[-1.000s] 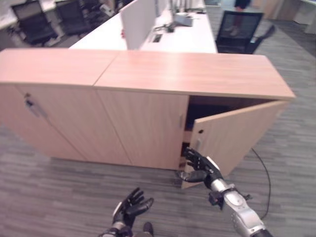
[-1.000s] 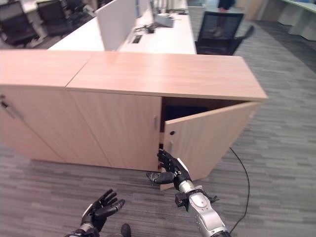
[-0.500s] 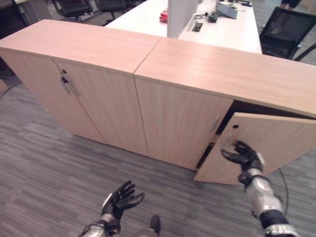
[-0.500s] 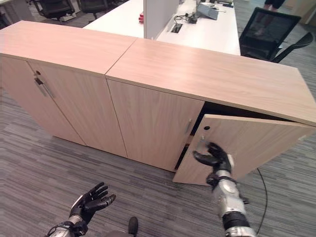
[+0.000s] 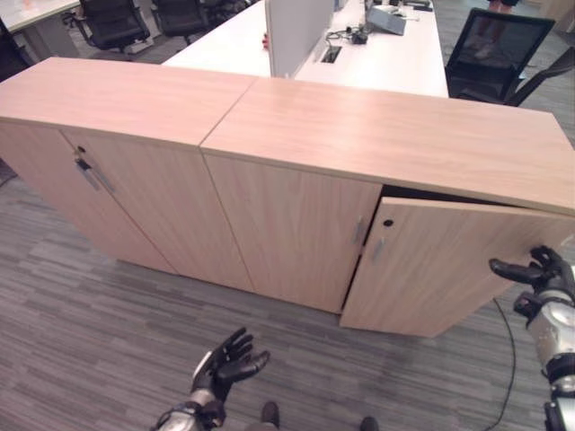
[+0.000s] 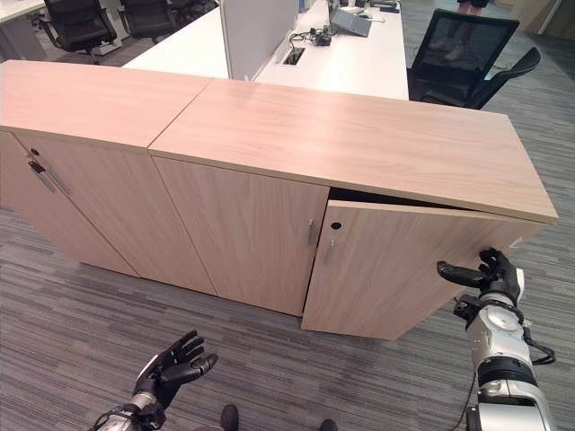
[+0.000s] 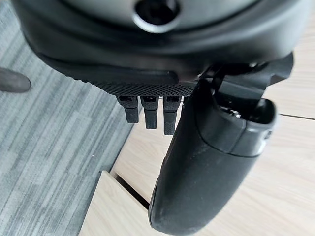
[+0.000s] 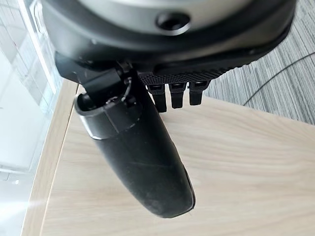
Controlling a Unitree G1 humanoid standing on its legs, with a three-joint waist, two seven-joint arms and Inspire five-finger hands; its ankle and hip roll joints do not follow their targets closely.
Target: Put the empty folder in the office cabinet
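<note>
The cabinet (image 5: 377, 135) stands across the grey carpet (image 5: 81, 314), a long low run of pale wood, and its right-hand door (image 5: 440, 265) hangs ajar, swung out a little from the hinge side so that a dark gap shows along its top edge. The right hand (image 6: 490, 277) is at the door's outer, far-right edge, thumb reaching toward the panel and the fingers loosely spread, curled round nothing; its wrist view looks along straight fingers (image 8: 176, 94) at bare wood grain just beyond them. Whether the hand actually touches the door cannot be told. That placement at the far edge reads as a hand set to swing the door, most likely shut, since the opening has been narrowing. The left hand (image 5: 226, 359) hangs low over the carpet in front of the closed middle doors, palm up and fingers splayed, holding nothing; it looks idle, kept clear of the door's arc. No folder is in either hand, on the cabinet top, or on the carpet in front, so its heading and long axis cannot be given; it may lie inside the dark compartment or somewhere out of sight. Behind the cabinet are a white desk (image 5: 395, 63) with a divider screen (image 5: 301, 27) and a black chair (image 5: 499, 45). By this judgement the task is still at the door-handling step.
</note>
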